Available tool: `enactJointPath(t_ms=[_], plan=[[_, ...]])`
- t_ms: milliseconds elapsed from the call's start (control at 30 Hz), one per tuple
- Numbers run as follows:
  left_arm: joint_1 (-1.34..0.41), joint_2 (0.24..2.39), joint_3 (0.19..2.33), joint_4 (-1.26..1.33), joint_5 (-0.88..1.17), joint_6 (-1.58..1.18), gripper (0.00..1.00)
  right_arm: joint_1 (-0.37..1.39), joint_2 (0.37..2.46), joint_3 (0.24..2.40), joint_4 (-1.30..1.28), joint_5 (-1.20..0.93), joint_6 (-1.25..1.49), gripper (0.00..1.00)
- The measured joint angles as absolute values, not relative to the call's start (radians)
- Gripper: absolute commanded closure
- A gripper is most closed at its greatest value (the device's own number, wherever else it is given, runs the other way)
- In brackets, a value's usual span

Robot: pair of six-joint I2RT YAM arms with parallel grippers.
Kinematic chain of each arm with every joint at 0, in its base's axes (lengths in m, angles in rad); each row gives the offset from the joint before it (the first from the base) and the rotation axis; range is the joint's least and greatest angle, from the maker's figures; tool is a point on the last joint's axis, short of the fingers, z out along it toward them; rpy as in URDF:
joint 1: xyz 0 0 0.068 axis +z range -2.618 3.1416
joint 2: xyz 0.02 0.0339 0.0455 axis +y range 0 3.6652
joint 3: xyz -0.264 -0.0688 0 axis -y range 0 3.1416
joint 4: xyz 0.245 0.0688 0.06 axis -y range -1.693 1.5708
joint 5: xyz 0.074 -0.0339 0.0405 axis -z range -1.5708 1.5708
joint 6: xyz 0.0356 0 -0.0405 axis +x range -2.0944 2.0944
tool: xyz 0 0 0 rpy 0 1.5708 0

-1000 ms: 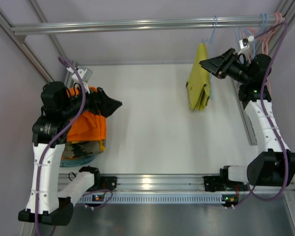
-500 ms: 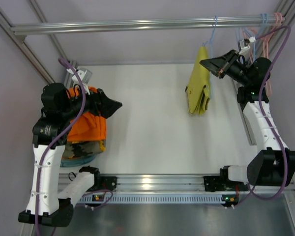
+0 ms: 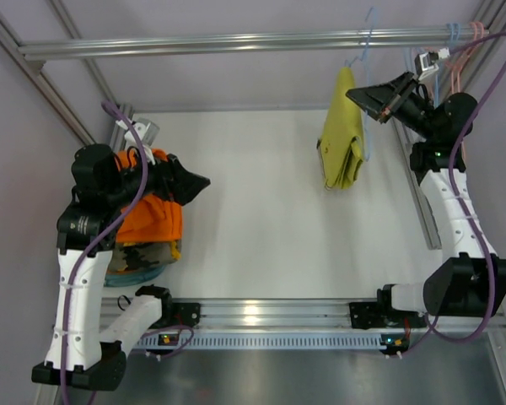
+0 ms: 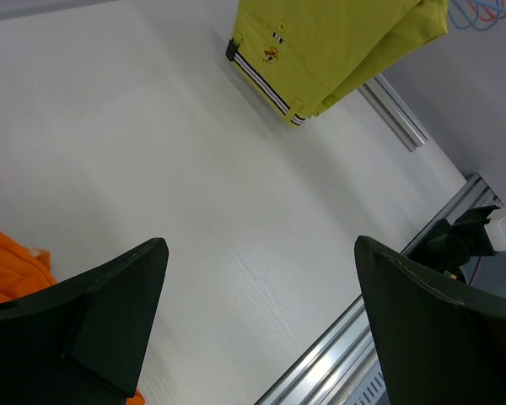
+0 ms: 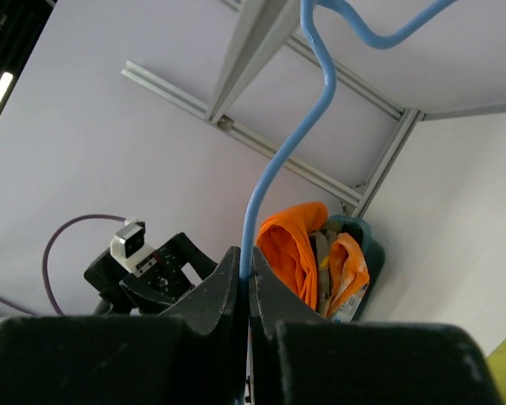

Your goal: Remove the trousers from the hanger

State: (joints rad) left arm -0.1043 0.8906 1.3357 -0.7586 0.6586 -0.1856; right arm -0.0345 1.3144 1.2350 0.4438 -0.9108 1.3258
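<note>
The mustard-yellow trousers hang folded over the light-blue wire hanger at the back right, under the metal rail. My right gripper is shut on the hanger's wire neck just above the trousers. In the right wrist view the gripper pinches the blue wire between closed jaws. My left gripper is open and empty at the left, far from the trousers. In the left wrist view the left gripper is spread wide over the table, and the trousers hang at the top.
A bright orange garment lies heaped on a teal basket under my left arm; both show in the right wrist view. Pink and blue hangers hang at the rail's right end. A metal post runs along the table's right side.
My right gripper has risen toward the rail with the hanger in it, and the hook now stands higher against the rail. The trousers shifted slightly. The left arm has not moved.
</note>
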Motion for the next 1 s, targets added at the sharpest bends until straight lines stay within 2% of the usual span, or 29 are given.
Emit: enactJointPath(t_ms=[467, 767, 1000], plan=[[-0.104, 0.813, 1.222, -0.680, 0.657, -0.145, 0.02, -0.022, 1.319, 1.298, 0.495, -0.928, 1.359, 1.00], [-0.104, 0.733, 1.060, -0.575, 0.656, 0.033, 0.02, 0.058, 1.172, 1.269, 0.406, -0.892, 1.328, 1.00], [-0.183, 0.786, 0.979, -0.365, 0.562, 0.100, 0.02, 0.100, 1.089, 1.271, 0.330, -0.867, 1.297, 1.00]])
